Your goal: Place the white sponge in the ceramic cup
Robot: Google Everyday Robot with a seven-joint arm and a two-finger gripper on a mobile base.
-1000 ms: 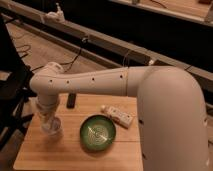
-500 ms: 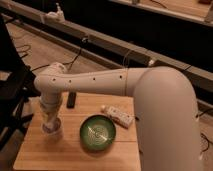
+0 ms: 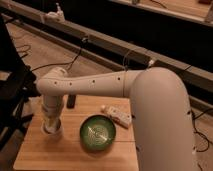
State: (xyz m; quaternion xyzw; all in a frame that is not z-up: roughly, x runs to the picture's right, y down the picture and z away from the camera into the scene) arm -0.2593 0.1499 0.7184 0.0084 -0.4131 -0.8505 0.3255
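Lowered slightly since the earlier frames, with the gripper point(image 3: 52, 125) now down at the mouth of the cup point(image 3: 53, 131) near the left edge of the table point(image 3: 75, 155). Cannot tell what is held, nor see the sponge; probably hidden at the cup behind the wrist. Looks like the placing step, close to done. Next: release into the cup, then lift straight up so as not to tip it. Bowl point(image 3: 98, 132) just right of the cup, white bar point(image 3: 118, 116) beyond it, remote point(image 3: 71, 101) behind the arm; none in the way.
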